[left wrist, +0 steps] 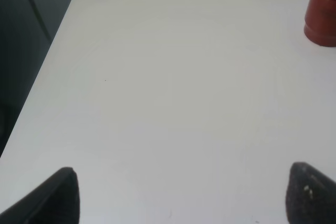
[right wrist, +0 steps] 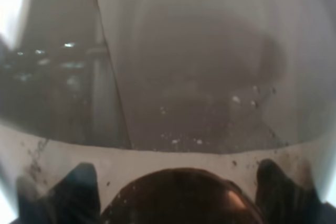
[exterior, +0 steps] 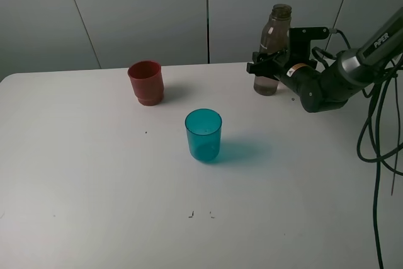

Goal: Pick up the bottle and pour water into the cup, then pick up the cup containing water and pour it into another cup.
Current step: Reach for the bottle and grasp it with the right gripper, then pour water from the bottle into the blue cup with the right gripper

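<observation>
The bottle (exterior: 272,51) stands upright near the back edge of the table (exterior: 94,187), on my right side. It looks to be resting on the surface rather than lifted. My right gripper (exterior: 267,67) is clamped around its lower body, low enough, I judge, to leave the neck free for tipping. The right wrist view shows little but smoky plastic pressed close. The teal cup (exterior: 203,134) sits well apart, toward the middle of the table, mouth up, so I will have to carry the bottle over before pouring. The red cup (exterior: 146,82) sits farther left and back, on the left arm's side, probably so that arm can handle the second pour. My left gripper (left wrist: 184,200) hangs spread wide over bare table, holding nothing.
</observation>
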